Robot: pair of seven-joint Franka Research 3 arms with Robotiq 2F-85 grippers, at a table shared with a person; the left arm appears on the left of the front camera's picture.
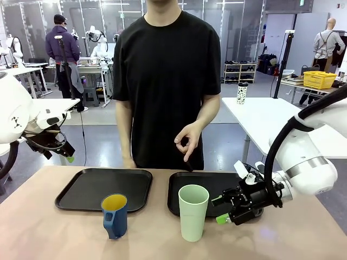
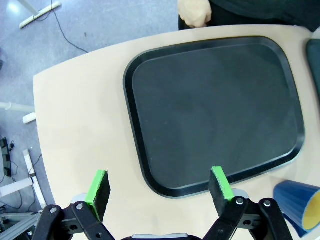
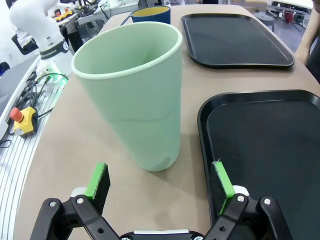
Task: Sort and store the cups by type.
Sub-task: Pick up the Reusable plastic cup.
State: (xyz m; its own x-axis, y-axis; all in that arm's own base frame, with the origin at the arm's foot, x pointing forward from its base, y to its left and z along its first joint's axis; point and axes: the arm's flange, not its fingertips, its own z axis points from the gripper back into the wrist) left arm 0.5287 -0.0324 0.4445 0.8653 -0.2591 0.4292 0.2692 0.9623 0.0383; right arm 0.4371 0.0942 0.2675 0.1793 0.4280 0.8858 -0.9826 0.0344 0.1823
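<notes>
The tall mint-green tumbler stands upright on the table just in front of the right black tray. My right gripper hovers low beside it on its right, open, with a gap between them. In the right wrist view the tumbler rises straight ahead of the open gripper. The dark blue mug with a yellow inside stands at the front edge of the left black tray. My left gripper hangs high at the far left. The left wrist view shows that gripper open above the table beside the left tray.
A person in black stands at the far side, one hand raised over the right tray and the other hand at the table's far edge. The blue mug sits beside the left tray's corner. A small spotted white cup stands on a table behind.
</notes>
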